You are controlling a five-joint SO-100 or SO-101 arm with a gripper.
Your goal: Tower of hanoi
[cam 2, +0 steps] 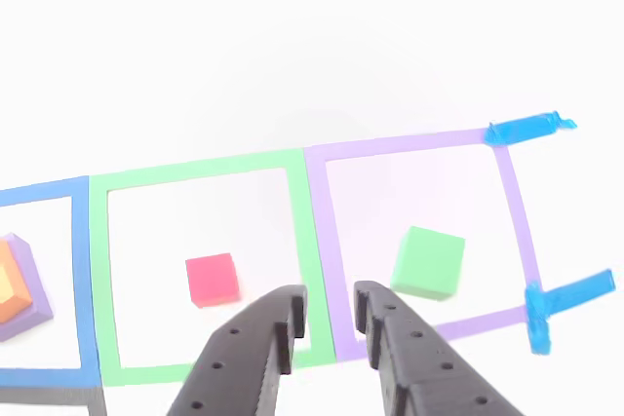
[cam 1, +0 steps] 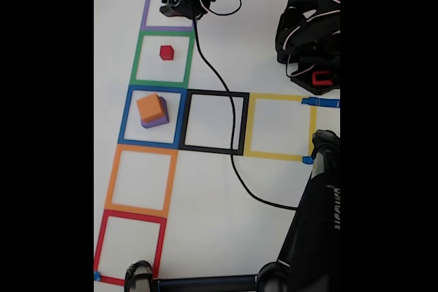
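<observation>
In the fixed view my gripper [cam 1: 176,9] hangs over the purple tape square [cam 1: 146,15] at the top left. The other view has it [cam 2: 330,304] slightly open with nothing between the fingers, above the line between the green tape square [cam 2: 97,270] and the purple one. The green cube [cam 2: 428,261] sits in the purple square, just right of the fingertips. Left of them, in the green square, lies the red cube [cam 2: 212,279] [cam 1: 166,52]. An orange cube [cam 1: 150,107] [cam 2: 12,284] rests on the purple cube [cam 1: 156,122] [cam 2: 34,314] in the blue square [cam 1: 125,117].
A black cable [cam 1: 219,100] runs from the arm down across the black square [cam 1: 243,124]. Yellow [cam 1: 250,128], orange [cam 1: 113,176] and red [cam 1: 102,237] squares hold nothing. The arm's base [cam 1: 311,39] stands top right; a black stand [cam 1: 321,223] fills the bottom right corner.
</observation>
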